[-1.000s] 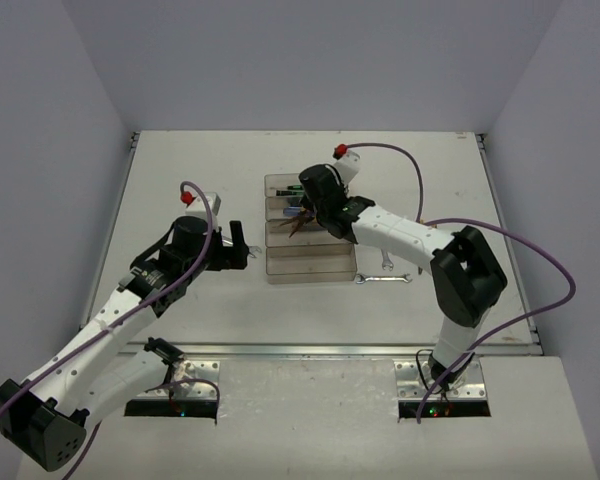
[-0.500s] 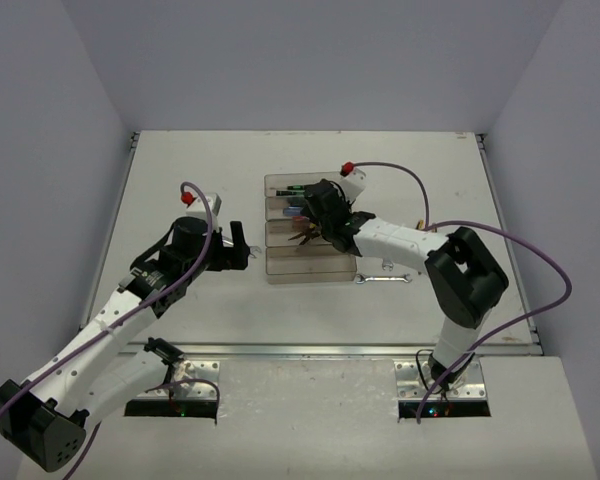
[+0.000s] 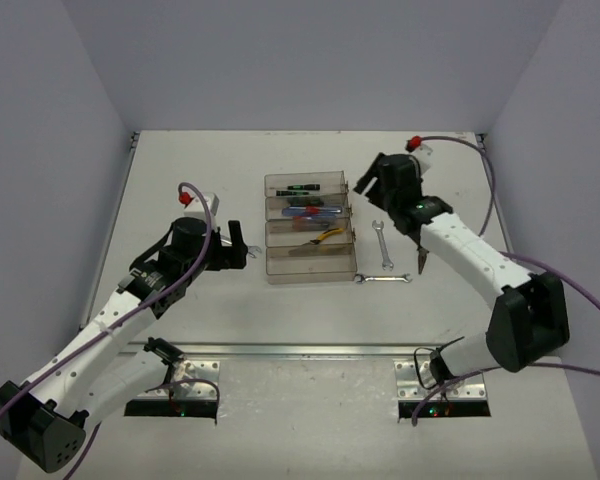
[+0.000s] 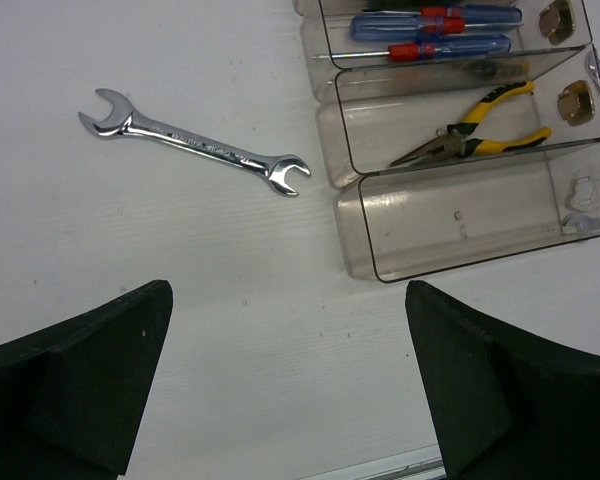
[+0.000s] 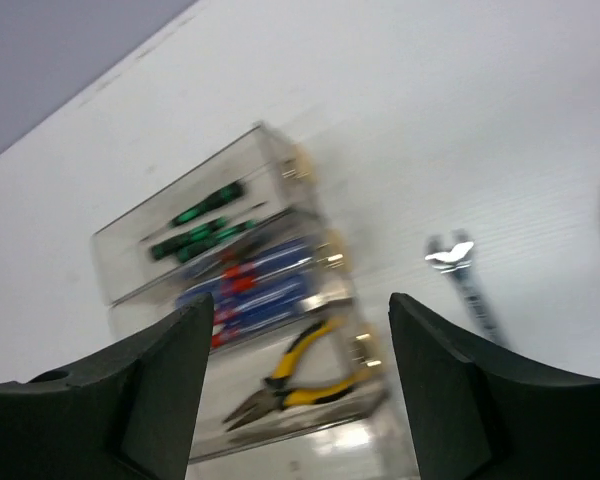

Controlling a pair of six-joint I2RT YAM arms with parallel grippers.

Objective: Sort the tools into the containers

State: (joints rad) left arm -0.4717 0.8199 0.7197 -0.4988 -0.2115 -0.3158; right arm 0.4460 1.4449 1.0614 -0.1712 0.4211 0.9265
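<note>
Both tools stand released with nothing between their fingers. My left tool [image 4: 290, 360] hovers over the tabletop [image 3: 195, 170] left of the trays [image 3: 310, 264], with one silver wrench [image 4: 195, 142] lying just ahead of it. My right tool [image 5: 300, 390] hangs above the far right corner of the trays. In the row, the farthest tray holds the green-marked screwdrivers [image 3: 302, 187], the next the blue-and-red screwdrivers [image 3: 310, 209], and the third the yellow pliers [image 3: 327, 235]. Two more wrenches [image 3: 381, 243] lie on the tabletop right of the trays.
</note>
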